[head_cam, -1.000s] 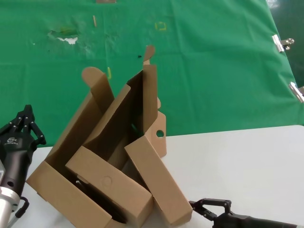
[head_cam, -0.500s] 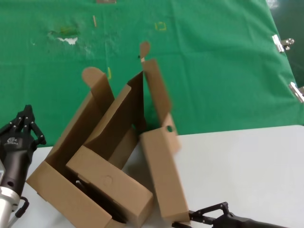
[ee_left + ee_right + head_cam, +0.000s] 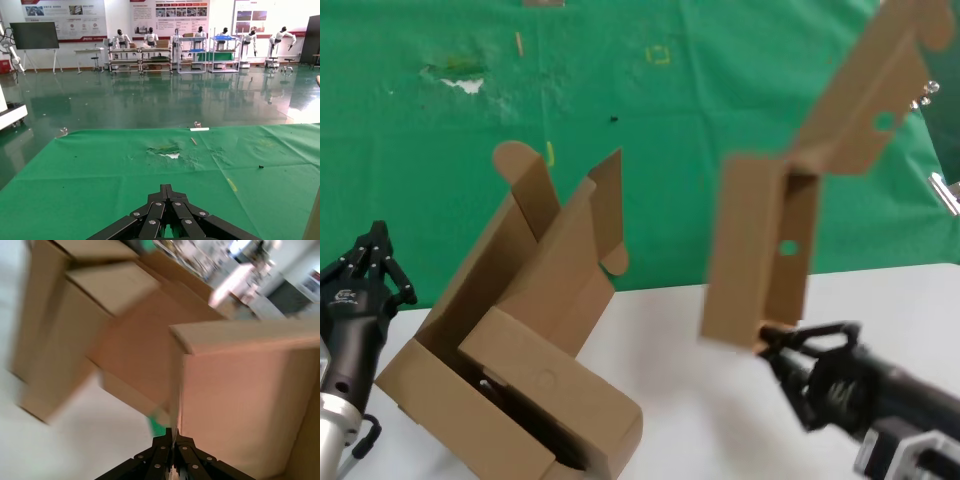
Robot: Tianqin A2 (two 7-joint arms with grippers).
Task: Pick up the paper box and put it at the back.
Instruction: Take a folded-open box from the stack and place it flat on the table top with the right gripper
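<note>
The right gripper [image 3: 767, 338], fingers pinched together on the bottom edge of the paper box [image 3: 760, 255], holds it lifted clear of the white table [image 3: 880, 300]; 1 second ago the box leaned against one of the two brown boxes [image 3: 490, 330] at the table's left. It now hangs over the table's right half against the green backdrop [image 3: 720, 120], its long axis running upward and tilting toward the right, hinged lid [image 3: 880, 95] flung up toward the top right corner. Bare tabletop lies open beneath and to its right. Those two boxes rest side by side. The left gripper [image 3: 375, 255] sits parked at the left edge, fingers together.
</note>
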